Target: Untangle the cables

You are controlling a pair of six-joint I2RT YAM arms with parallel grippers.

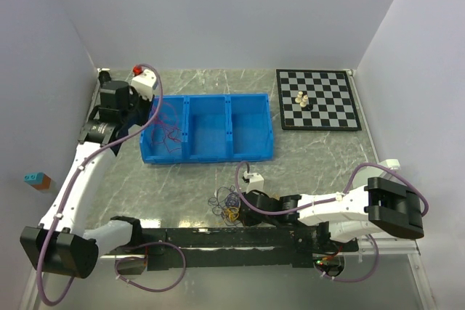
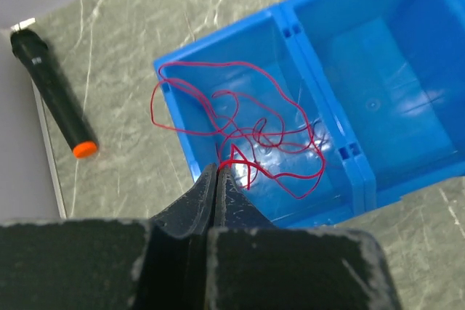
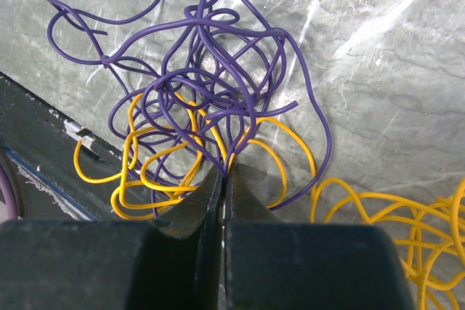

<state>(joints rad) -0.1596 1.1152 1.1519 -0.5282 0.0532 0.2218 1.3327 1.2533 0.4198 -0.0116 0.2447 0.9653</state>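
Observation:
The cables lie in two places. A thin red cable [image 2: 232,161] dangles in loose loops into the left compartment of the blue bin [image 2: 218,30], and my left gripper [image 2: 219,168] is shut on it high above the bin's left end wall. In the top view that gripper [image 1: 151,120] sits at the left end of the bin [image 1: 251,157]. A tangle of purple cable [image 3: 218,56] and yellow cable [image 3: 296,138] lies on the marble table near the front edge. My right gripper [image 3: 226,173] is shut on purple strands at the tangle's right side; from above it [image 1: 242,207] touches the pile [image 1: 225,202].
The blue bin has three compartments; the middle and right ones hold nothing. A chessboard [image 1: 317,99] with a few pieces lies at the back right. A black marker with an orange tip [image 2: 54,92] lies left of the bin. A black rail [image 1: 218,237] runs along the front edge.

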